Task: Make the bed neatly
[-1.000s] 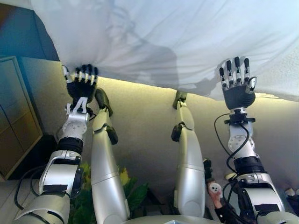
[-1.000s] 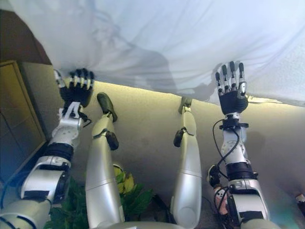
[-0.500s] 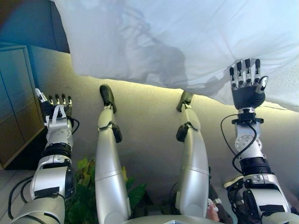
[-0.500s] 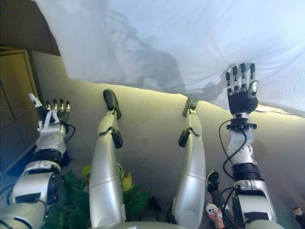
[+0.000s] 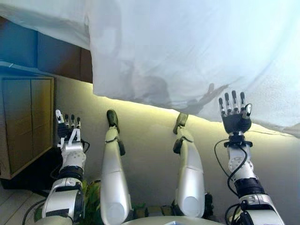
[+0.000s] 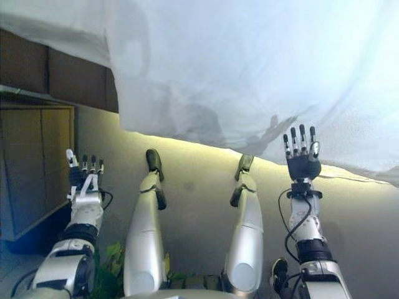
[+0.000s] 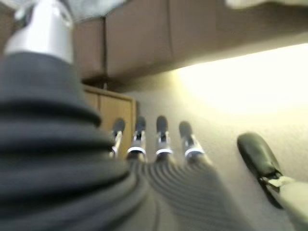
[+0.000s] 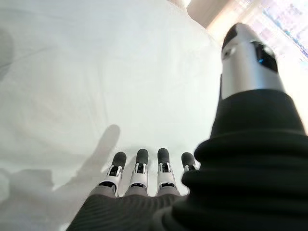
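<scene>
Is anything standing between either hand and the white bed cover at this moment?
Nothing visible does. The right hand, fingers straight, is at the edge of the white bed cover. The left hand, also open, is off to the side over the carpet with only clear space between it and the cover.

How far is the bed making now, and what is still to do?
Done: the white sheet is spread over the bed and hangs over its edge. In hand: nothing; the left hand hangs open beside the bed, and the right hand is open at the hem. Left: smoothing the wrinkled overhang.
</scene>
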{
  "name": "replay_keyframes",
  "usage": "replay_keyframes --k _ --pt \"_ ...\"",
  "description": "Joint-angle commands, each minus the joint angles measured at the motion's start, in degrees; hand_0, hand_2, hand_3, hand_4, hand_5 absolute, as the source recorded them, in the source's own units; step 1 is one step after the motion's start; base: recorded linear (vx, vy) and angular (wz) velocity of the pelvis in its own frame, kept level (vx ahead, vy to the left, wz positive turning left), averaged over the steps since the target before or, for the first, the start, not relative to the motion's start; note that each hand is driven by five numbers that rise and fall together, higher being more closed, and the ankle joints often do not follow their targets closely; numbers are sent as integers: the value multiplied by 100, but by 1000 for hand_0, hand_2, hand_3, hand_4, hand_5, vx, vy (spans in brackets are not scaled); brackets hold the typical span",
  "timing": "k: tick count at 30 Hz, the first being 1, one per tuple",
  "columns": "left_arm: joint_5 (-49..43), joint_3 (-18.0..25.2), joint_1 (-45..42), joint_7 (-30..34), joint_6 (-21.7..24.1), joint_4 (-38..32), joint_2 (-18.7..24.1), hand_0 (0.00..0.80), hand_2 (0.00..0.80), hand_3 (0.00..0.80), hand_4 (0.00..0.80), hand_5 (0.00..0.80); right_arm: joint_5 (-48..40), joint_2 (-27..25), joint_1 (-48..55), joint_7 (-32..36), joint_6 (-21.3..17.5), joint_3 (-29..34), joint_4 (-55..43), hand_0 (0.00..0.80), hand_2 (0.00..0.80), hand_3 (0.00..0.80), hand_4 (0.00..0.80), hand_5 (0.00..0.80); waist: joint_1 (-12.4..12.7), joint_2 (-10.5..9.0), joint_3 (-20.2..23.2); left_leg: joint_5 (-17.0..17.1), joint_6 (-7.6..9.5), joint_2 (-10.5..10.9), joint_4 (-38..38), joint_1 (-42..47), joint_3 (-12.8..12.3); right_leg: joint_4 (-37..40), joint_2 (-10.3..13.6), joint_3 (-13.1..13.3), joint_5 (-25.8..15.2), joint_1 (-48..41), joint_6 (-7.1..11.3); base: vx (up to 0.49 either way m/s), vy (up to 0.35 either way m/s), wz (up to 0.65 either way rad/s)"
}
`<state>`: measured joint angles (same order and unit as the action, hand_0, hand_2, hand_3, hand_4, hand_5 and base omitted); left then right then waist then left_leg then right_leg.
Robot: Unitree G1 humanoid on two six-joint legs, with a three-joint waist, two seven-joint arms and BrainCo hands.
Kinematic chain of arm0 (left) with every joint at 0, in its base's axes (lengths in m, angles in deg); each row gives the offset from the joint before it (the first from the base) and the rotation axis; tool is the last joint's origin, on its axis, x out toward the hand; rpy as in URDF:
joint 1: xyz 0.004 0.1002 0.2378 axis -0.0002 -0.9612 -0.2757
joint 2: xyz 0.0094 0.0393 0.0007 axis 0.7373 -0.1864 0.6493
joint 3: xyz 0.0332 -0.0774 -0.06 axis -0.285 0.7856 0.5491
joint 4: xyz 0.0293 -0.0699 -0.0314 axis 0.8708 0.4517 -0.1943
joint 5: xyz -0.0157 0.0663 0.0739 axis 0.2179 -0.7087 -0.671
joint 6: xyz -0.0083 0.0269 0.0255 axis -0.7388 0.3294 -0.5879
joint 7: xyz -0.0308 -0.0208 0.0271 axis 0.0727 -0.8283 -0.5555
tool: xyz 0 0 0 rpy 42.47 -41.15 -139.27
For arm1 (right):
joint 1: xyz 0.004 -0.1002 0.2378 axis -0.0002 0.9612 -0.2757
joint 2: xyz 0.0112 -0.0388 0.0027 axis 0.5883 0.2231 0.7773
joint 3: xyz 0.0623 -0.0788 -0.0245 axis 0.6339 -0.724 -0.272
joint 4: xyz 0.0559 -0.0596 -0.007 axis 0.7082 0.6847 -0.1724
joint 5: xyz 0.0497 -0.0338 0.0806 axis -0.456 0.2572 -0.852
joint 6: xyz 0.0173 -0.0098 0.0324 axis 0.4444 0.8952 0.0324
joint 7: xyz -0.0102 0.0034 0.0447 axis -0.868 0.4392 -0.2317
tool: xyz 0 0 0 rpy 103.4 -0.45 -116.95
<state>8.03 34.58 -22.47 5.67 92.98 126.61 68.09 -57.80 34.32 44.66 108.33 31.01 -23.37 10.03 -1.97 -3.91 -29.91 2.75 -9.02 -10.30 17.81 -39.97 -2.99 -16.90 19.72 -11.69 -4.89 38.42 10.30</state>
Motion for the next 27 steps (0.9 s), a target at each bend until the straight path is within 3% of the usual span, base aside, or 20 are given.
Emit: replay_keyframes --k 1,9,17,21,27 --pt "-909 71 -422 158 464 -223 111 0 0 0 0 0 182 4 514 75 -371 384 -280 0 0 0 0 0 151 -60 12 188 75 -72 -198 677 -12 559 277 93 -502 -935 302 91 -100 8" --pt "-1331 73 -1517 1059 27 -914 -171 0 0 0 0 0 543 315 1280 222 -31 469 356 0 0 0 0 0 359 32 1004 128 67 -90 -1135 2319 -252 1313 203 -104 -521 -2455 337 208 -50 2" --pt "-2442 -390 -2304 1690 -589 -1814 -162 0 0 0 0 0 1338 628 1741 -6 76 191 754 0 0 0 0 0 595 60 2139 165 112 -33 -1816 3463 -340 1786 95 -361 -608 -3434 385 219 -43 9" --pt "-2460 -612 -2456 1909 -1087 -2262 -112 0 0 0 0 0 1584 663 1828 -268 -24 -29 541 0 0 0 0 0 693 74 2472 138 135 8 -1937 3769 -331 1913 68 -458 -642 -3720 392 154 -50 -2" --pt "-2376 -802 -2442 1836 -1243 -2345 -106 0 0 0 0 0 1554 723 1872 -529 -89 -96 414 0 0 0 0 0 633 129 2724 38 184 1 -1918 4062 -363 1776 -15 -368 -454 -3891 345 83 -8 1"
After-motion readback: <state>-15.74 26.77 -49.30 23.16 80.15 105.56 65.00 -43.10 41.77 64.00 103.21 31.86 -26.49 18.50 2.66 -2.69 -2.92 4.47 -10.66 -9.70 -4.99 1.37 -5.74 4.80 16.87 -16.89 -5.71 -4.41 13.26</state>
